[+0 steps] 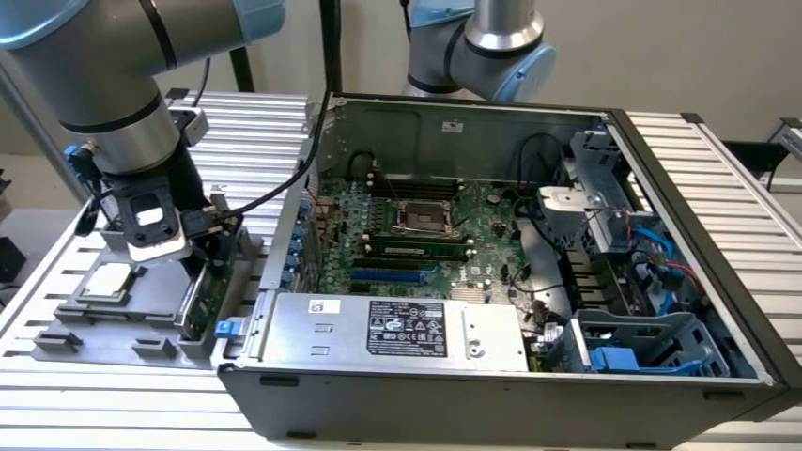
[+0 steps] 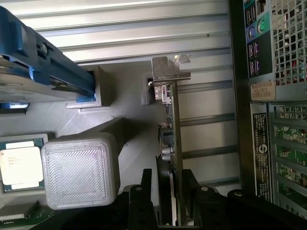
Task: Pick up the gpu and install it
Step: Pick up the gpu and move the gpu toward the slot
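pincer spread astride upright gpu

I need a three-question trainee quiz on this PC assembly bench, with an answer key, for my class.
1. True or false: the gpu stands on edge in the grey tray, outside the computer case.
2. Which part lies flat in the tray near the gpu? A) CPU chip B) cooling fan C) power cable
3. Fill in: the gripper is closest to the ____.
Key: 1 true; 2 A; 3 gpu.
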### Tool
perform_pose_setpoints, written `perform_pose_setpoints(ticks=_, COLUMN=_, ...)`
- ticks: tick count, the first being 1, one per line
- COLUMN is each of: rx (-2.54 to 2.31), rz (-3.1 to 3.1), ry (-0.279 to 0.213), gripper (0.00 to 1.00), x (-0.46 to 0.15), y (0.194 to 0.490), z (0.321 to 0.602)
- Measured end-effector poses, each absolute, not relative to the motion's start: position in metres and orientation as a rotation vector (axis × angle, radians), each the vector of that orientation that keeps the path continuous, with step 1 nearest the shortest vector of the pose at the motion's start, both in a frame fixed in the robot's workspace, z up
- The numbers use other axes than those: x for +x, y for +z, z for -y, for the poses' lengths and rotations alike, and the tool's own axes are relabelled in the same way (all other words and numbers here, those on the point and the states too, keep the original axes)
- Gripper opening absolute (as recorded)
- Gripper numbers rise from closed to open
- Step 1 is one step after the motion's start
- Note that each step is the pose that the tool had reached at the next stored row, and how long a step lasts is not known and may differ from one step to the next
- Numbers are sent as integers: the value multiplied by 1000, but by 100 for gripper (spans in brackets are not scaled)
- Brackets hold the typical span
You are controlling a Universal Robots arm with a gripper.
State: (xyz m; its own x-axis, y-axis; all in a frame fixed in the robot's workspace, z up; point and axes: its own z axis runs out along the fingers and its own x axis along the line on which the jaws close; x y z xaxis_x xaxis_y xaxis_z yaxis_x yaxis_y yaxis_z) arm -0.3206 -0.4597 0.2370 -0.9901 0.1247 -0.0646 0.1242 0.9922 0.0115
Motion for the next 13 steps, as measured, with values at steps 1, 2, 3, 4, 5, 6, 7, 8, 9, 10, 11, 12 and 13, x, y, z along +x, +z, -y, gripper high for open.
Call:
perform_pose_setpoints(ticks=1, rx=192, rz=-3070, ry=11, gripper=39, x=-321, y=237, z=460)
perform_pose_setpoints(ticks=2, rx=192, rz=-3070, ry=11, gripper=37, x=-321, y=237, z=459)
perform_pose_setpoints(ticks=3, rx=192, rz=-3070, ry=11, gripper=37, x=-321, y=237, z=459)
perform_pose_setpoints(ticks=4, rx=192, rz=-3070, ry=11, gripper=37, x=-321, y=237, z=459)
perform_pose_setpoints(ticks=5, rx=192, rz=-3070, ry=12, gripper=30, x=-321, y=237, z=459)
perform_pose_setpoints(ticks=6, rx=192, rz=-3070, ry=12, gripper=30, x=-321, y=237, z=459)
perform_pose_setpoints(ticks=7, rx=192, rz=-3070, ry=12, gripper=30, x=-321, y=237, z=459)
perform_pose_setpoints(ticks=8, rx=192, rz=-3071, ry=11, gripper=28, x=-321, y=237, z=459)
perform_pose_setpoints(ticks=9, rx=192, rz=-3071, ry=11, gripper=28, x=-321, y=237, z=459)
perform_pose_setpoints(ticks=10, rx=192, rz=-3070, ry=11, gripper=27, x=-321, y=237, z=459)
perform_pose_setpoints(ticks=11, rx=192, rz=-3070, ry=11, gripper=27, x=-321, y=237, z=459)
perform_pose_setpoints(ticks=12, rx=192, rz=-3070, ry=11, gripper=27, x=-321, y=237, z=459)
perform_pose_setpoints(ticks=13, rx=192, rz=-3070, ry=12, gripper=27, x=-321, y=237, z=459)
